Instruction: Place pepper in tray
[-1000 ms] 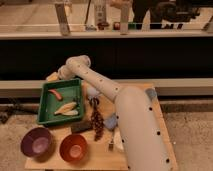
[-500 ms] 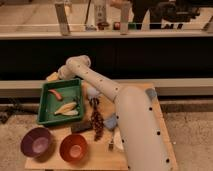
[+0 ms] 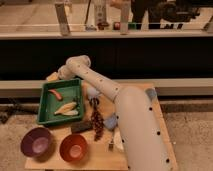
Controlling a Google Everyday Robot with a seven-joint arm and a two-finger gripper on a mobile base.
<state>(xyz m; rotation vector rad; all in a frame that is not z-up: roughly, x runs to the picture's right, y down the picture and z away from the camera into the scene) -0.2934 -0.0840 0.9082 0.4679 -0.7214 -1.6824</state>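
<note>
The pepper (image 3: 55, 94), small, slender and red-orange, lies inside the green tray (image 3: 46, 119) near its back left corner. Two pale yellow elongated pieces (image 3: 67, 108) lie in the front right part of the tray. My arm reaches from the lower right across the table to the tray's far side. My gripper (image 3: 53, 76) is just beyond the tray's back rim, above and behind the pepper and apart from it.
A purple bowl (image 3: 36, 143) and an orange bowl (image 3: 73, 147) stand in front of the tray. A dark red bunch (image 3: 96, 123), a brown piece (image 3: 80, 127) and a small blue item (image 3: 110, 121) lie right of the tray. A dark wall runs behind the table.
</note>
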